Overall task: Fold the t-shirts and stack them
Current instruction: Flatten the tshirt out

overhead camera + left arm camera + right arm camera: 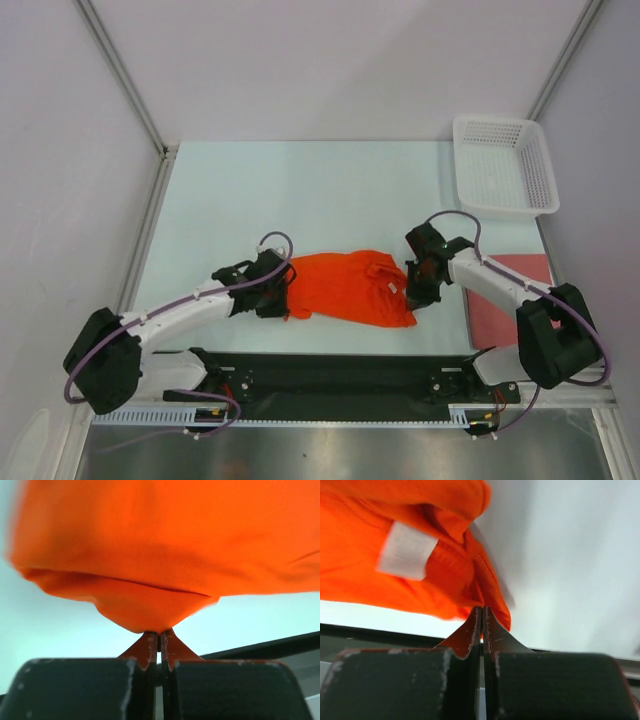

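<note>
Left gripper clamped on the left end of the orange t-shirt, centre frame, right gripper pinching its labelled right end, brick-red t-shirt lower right.

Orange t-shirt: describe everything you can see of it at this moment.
The orange t-shirt is plain, bright, soft cloth, bunched and wrinkled into a long band across the pale table, just ahead of the arm bases. A white label shows by the collar at its right end. The left fingers are shut on a fold at its left end, and the right fingers are shut on cloth beside the collar.
</note>
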Tool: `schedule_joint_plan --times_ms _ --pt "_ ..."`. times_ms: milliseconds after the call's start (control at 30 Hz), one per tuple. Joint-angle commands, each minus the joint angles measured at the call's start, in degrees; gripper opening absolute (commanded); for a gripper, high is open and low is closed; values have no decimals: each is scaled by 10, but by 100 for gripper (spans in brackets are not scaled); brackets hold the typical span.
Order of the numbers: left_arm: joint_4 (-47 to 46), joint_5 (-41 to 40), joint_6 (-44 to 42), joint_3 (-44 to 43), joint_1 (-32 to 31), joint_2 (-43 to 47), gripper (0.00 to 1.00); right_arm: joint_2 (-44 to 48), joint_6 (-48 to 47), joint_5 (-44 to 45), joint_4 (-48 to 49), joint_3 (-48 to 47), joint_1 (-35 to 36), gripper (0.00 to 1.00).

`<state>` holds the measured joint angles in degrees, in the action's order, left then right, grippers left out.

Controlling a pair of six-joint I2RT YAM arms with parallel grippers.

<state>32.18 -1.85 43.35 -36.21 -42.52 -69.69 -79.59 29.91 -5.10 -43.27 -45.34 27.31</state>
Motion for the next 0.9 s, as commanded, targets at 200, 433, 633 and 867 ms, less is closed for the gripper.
schedule_joint_plan --times_ms 200,433,633,867 --pt "181 -220 -93 -270 30 167 0 117 -52 -12 -130 -269 -139 0" --pt "269 -335 -114 -398 42 240 0 173 -95 -57 -203 -388 -217 0" --pt "278 -348 -103 -395 42 329 0 241 -79 -94 -219 -418 -218 0" --pt "269 -379 -140 -381 42 359 0 260 -54 -107 -177 -432 -218 0"
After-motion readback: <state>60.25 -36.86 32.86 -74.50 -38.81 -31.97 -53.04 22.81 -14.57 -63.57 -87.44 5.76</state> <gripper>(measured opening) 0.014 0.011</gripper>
